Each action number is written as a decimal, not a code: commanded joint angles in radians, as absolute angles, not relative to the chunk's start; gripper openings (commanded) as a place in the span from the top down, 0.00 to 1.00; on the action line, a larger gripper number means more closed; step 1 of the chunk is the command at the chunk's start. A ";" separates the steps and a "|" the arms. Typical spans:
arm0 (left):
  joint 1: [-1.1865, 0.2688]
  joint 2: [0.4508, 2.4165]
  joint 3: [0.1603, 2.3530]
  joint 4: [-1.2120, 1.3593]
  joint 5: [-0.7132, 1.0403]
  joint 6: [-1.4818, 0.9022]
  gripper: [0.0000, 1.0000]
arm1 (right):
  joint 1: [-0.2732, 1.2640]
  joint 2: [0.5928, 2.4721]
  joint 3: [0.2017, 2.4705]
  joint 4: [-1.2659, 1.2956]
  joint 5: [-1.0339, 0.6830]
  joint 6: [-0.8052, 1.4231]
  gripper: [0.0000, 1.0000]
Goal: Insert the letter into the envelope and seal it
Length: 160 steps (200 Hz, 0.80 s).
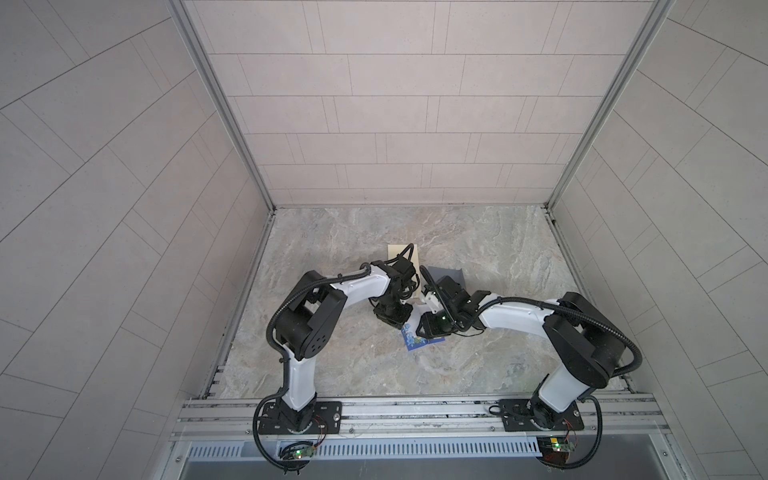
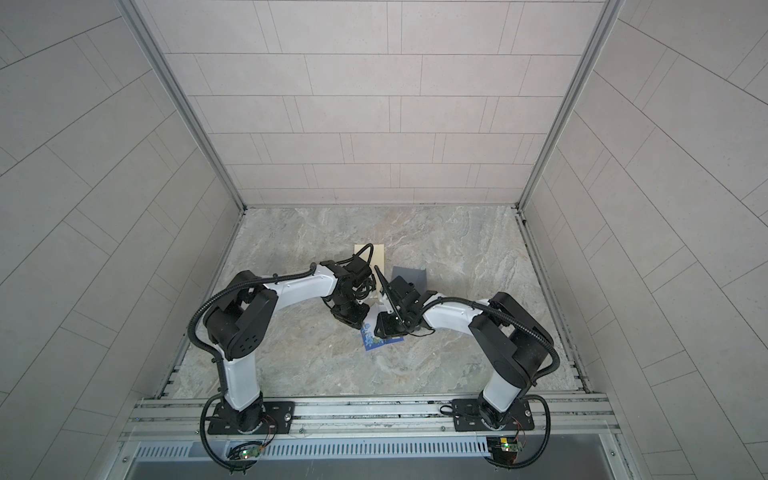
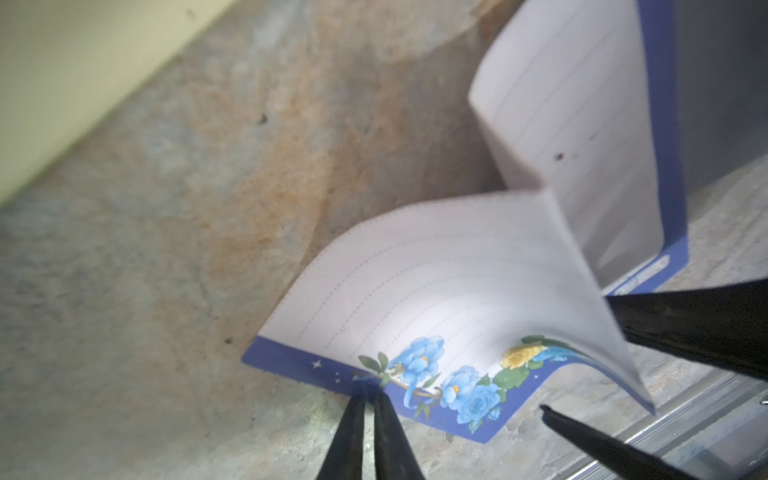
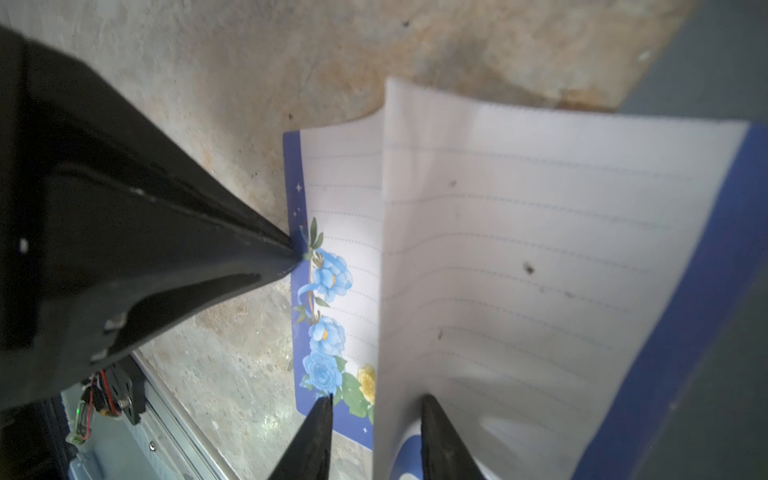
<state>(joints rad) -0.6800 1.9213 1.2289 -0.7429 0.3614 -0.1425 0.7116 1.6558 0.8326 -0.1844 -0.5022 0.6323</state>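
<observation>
Left hand point(image 3: 370, 390) was pinched shut on the blue border of the letter point(image 3: 415, 286), which lay half-folded on the tabletop point(image 3: 187, 228). Right hand point(image 4: 377, 401) straddled the raised fold, jaws narrowly apart. The sheet looked light, floppy and easily creased, best held near an edge.

Taking the way its fingers point as twelve o'clock, the left gripper point(image 3: 370, 392) has its two dark tips nearly together, pinching the blue flowered border of the letter point(image 3: 436, 291). The letter, lined paper, bows up off the stone table point(image 3: 208, 208) and folds, its far half standing upright toward one o'clock. At three o'clock the right gripper point(image 3: 575, 353) has its fingers apart, one on each side of the raised fold. A cream sheet point(image 3: 62, 83) lies at ten o'clock, a grey sheet point(image 3: 727, 83) is behind the upright half, and a metal rail point(image 3: 706, 411) runs at three o'clock.
</observation>
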 commanded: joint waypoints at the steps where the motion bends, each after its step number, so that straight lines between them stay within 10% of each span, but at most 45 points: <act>1: -0.684 1.970 1.181 -0.682 0.354 -0.136 0.85 | 0.716 1.675 0.851 -0.163 -0.483 0.646 0.78; 37: -0.645 1.876 1.184 -0.697 0.402 -0.144 0.83 | 0.714 1.574 0.854 -0.194 -0.480 0.616 1.00; 124: -0.512 1.531 1.251 -0.744 0.754 0.040 0.20 | 0.572 1.343 0.920 -0.475 -0.812 0.351 1.00; 160: -0.513 1.515 1.214 -0.752 0.867 0.094 0.11 | 0.542 1.296 0.929 -0.508 -0.959 0.294 1.00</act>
<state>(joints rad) -0.5117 1.5185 1.2442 -0.7086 0.7467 0.0074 0.5480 1.3376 0.9104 -0.4435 -0.8158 0.3771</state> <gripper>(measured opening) 0.876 0.048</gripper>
